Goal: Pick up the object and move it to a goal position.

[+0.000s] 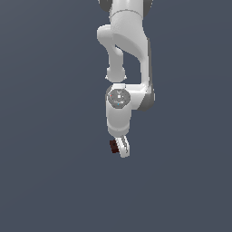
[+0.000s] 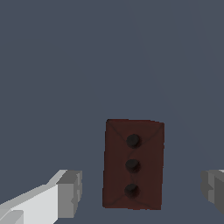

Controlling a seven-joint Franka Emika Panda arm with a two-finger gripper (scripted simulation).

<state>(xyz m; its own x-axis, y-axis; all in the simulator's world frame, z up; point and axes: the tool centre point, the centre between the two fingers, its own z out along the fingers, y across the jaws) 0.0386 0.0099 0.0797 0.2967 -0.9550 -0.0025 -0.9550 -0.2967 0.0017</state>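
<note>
A white Franka Panda arm (image 1: 124, 59) reaches down from the top centre of the exterior view against a plain slate-grey ground (image 1: 45, 136), its gripper (image 1: 121, 147) hanging just below the middle of the frame. At the fingertips, on the exterior view's left side of the white fingers, sits the object (image 1: 113, 146), a small dark red-brown block that looks tiny beside the hand.

The wrist view gives the closer look: the block (image 2: 134, 164) stands as an upright rectangle in the lower centre of the picture, three dark round holes running in a line down its face. One grey finger pad (image 2: 70, 193) shows in the lower left and the other at the lower right edge, each with clear grey ground between it and the block. The claw is spread wide, released, grasping nothing.
</note>
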